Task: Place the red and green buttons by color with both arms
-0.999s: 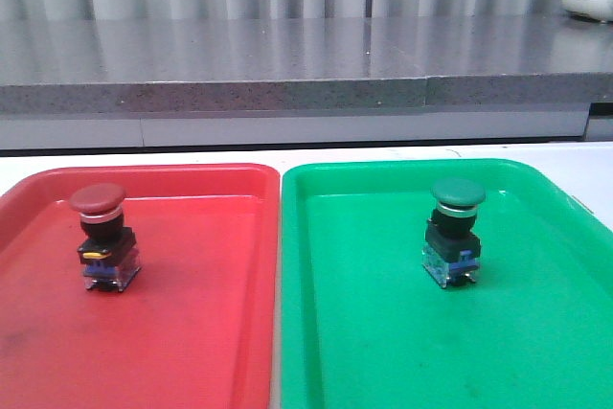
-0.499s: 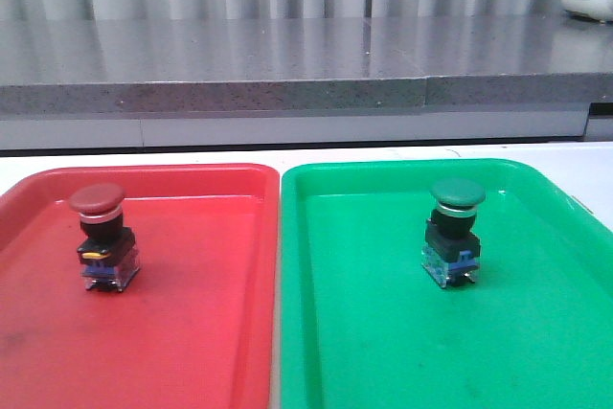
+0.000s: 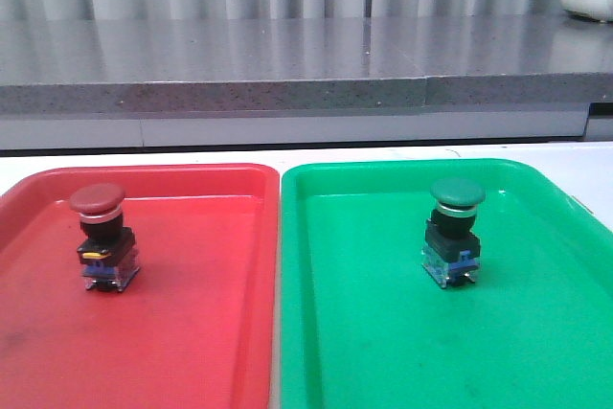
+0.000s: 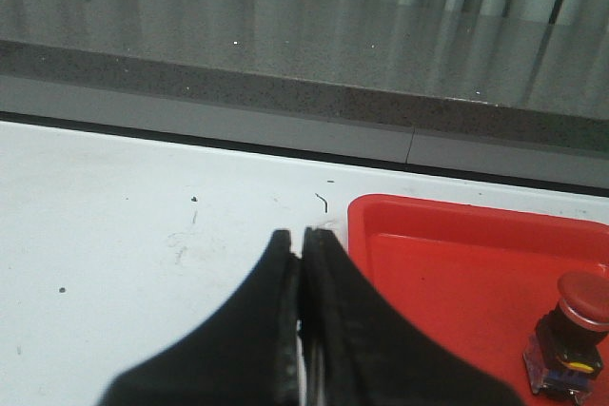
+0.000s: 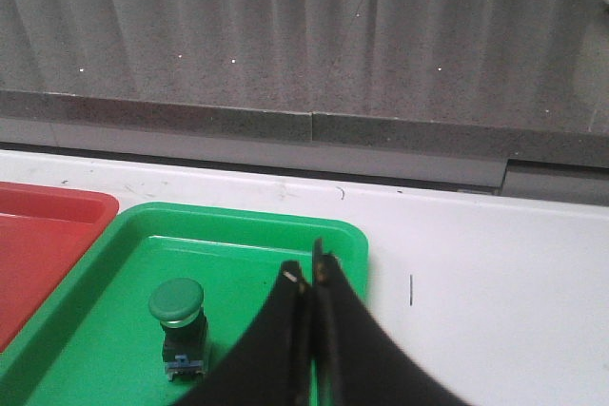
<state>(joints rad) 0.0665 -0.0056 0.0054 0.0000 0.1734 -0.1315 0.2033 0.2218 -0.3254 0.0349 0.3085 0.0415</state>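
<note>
Already sorted: each button stands in the tray of its own color

Leftmost, the left tool (image 4: 302, 263) hangs over bare white bench (image 4: 143, 235) just off the left edge of the red tray (image 3: 192, 332). Its two black fingers are pressed together at the tips and grip nothing. The red tray lies on the left half of the bench, its long side almost touching the green tray (image 3: 402, 352). The red button (image 3: 102, 237) stands upright in the red tray, toward that tray's far left corner, cap up, black body and bluish base resting on the tray floor. Nothing touches it.

Next, the green tray fills the right half of the bench. The green button (image 3: 455, 232) stands upright in it, toward the far side and a little right of the tray's middle, cap up, base on the tray floor, also free of any contact. The two buttons are well apart, one per tray.

Rightmost, the right tool (image 5: 309, 278) is held back, high and pointing forward, clear of the green button. Its fingers are closed against each other, with only a thin slit between them, and they carry nothing. Beyond the far edge of the bench runs a grey speckled ledge (image 3: 287, 74).
</note>
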